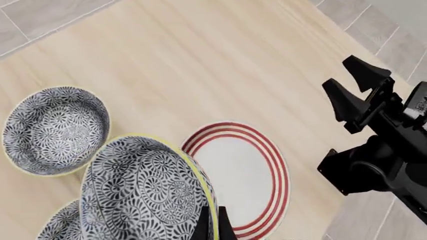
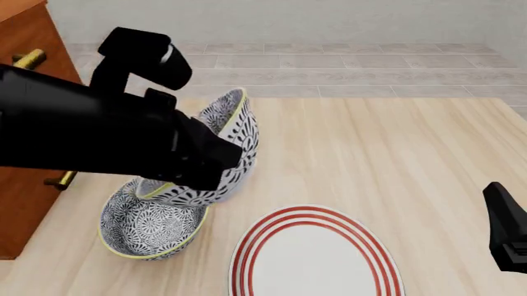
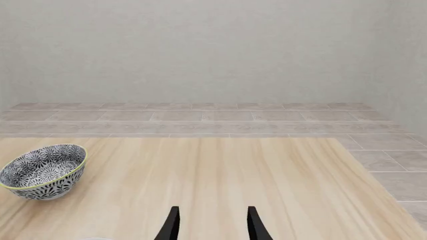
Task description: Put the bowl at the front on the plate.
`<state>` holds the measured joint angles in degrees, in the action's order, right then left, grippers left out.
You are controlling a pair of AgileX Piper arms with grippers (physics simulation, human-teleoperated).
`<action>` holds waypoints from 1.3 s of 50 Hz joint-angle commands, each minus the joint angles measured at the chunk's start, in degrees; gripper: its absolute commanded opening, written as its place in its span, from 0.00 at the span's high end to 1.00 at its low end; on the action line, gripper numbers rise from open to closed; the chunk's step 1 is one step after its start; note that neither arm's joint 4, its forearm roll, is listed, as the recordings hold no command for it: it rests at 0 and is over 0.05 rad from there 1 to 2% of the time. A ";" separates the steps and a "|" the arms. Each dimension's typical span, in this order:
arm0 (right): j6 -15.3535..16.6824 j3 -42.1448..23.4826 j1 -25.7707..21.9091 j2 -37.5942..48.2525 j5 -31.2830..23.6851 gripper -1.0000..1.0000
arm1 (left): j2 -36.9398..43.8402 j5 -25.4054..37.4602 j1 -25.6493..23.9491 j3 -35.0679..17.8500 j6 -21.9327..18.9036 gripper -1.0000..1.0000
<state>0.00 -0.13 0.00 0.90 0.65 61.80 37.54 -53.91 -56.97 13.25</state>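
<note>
Nearest the front edge of the table [image 2: 395, 154] sits the plate [image 2: 313, 259], red rings showing, nothing on it yet. Off by the right edge the right hand [image 3: 211, 225] idles, its two fingers parted with nothing between them, pointed out across bare wood. Just back from the plate, towards the left edge, one patterned bowl resting on the table [image 2: 148, 229] stays put, and right above it the left hand [image 1: 211, 226] has the bowl [image 2: 218, 154] lifted and tilted steeply, mouth turned sideways; in the left wrist view the fingers are pinched on its yellowish rim, one each side of the wall. So the bowl is in the air, hanging between the resting bowl and the plate, not over the plate yet. Further back near the left edge is a third bowl [image 1: 57, 130], upright. Now the risks, as I read them: a thin rim pinch on a deep, tilted bowl could let it swivel or slip; its low edge looks close to the resting bowl and might clip it; and released while tilted, it may roll off the plate. No brands, labels or writing visible anywhere.
</note>
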 commanded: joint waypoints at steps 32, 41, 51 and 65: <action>0.00 0.00 0.00 -0.25 -0.21 0.00 | 13.64 -11.54 -11.04 2.34 2.48 1.00; 0.01 0.00 -0.01 -0.25 -0.21 0.00 | 15.31 -13.20 -11.89 2.89 2.77 1.00; 0.00 0.00 0.00 -0.26 -0.21 0.00 | 17.06 -14.95 -13.00 3.55 3.68 1.00; 0.00 0.00 0.00 -0.26 -0.21 0.00 | 19.60 -17.83 -14.30 4.40 5.08 1.00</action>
<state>0.00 -0.13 0.00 0.91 0.65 79.99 21.55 -67.29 -52.87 17.73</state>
